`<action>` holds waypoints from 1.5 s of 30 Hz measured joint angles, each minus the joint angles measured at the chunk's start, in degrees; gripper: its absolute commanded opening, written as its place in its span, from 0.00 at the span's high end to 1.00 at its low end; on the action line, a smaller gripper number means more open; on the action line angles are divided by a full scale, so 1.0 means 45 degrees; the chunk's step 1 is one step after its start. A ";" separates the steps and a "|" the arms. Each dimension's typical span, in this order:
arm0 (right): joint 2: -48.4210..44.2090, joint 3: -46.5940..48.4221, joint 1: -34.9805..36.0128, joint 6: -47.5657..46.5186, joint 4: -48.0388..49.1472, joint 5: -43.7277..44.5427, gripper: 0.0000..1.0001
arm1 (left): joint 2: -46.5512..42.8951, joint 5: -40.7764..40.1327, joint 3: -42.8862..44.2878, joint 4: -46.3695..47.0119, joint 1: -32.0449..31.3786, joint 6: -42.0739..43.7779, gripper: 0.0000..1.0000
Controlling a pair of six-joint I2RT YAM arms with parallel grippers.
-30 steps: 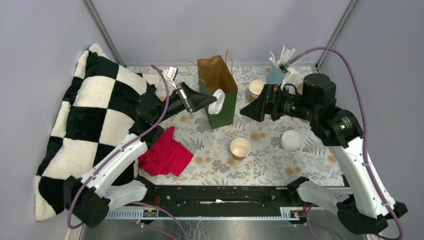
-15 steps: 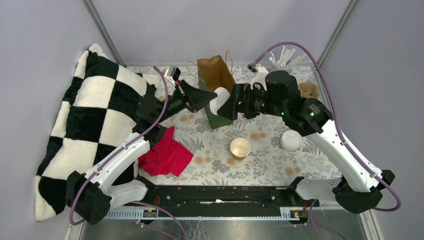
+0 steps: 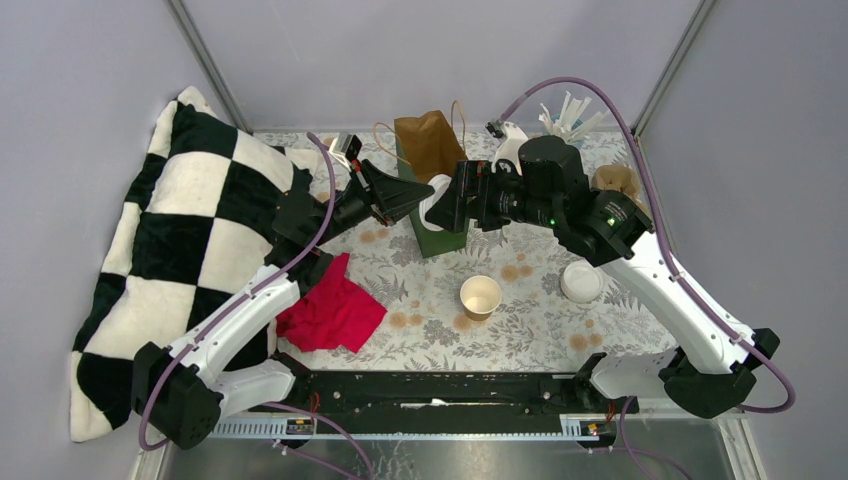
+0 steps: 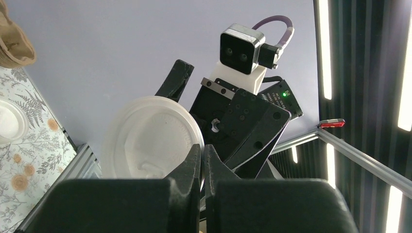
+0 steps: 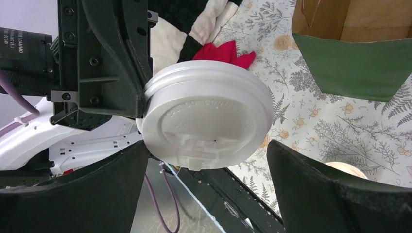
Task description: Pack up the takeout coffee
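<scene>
Top external view: two robot arms meet above a floral-patterned table [image 3: 530, 335], close by a tall green paper bag [image 3: 445, 228] whose brown-lined mouth is open. The left gripper [image 4: 201, 158] is pinched together on the rim of a round white plastic lid [image 5: 209, 114]. It holds the lid in the air on edge, with the lid's top turned toward the right arm. The right gripper [image 5: 206, 145] has its fingers spread wide to either side of that lid and, as far as I can tell, is not touching it. A small tan kraft-paper cup [image 3: 481, 296], cream inside and uncovered, stands on the table nearer the arms, well apart from the held lid. A second white lid [image 3: 582, 281] lies flat to the cup's right. A crumpled red cloth [image 3: 330, 312] and a black-and-white checked cushion [image 3: 170, 240] lie at the left. I judge the lid very light, thin, springy and smooth enough to slip. It seems likely to buckle or pop free if squeezed hard across its width, so the firmer rolled rim is the place to hold it, gently. The cup looks light too, and easy to dent or tip, so it wants a soft grip on the wall near its stiffer lip.
</scene>
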 measured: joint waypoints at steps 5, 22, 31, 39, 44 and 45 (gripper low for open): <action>0.0010 0.0000 0.0000 0.0015 0.0223 0.0005 0.06 | 0.0000 0.0087 0.0000 0.0097 0.0000 -0.0136 1.00; 0.0015 0.0000 0.0044 0.0097 0.0554 0.0078 0.15 | 0.0000 0.0136 -0.0005 0.0452 0.0005 -0.0262 1.00; 0.0015 -0.0005 0.0049 0.0112 0.0525 0.0087 0.26 | 0.0000 0.0136 -0.0005 0.0345 0.0005 -0.0209 0.74; 0.0010 -0.0034 0.0049 0.0063 0.0151 0.0107 0.26 | -0.0476 0.0170 -0.0010 -0.1268 0.0117 0.0461 0.27; -0.0165 -0.0175 0.0049 -0.0466 -0.1433 0.0597 0.26 | -0.1452 0.0087 0.0282 -0.4857 0.0763 0.2545 0.13; -0.0233 -0.0253 0.0049 -0.0612 -0.1899 0.0767 0.25 | -0.1540 -0.0024 0.0602 -0.6062 0.0865 0.3293 0.12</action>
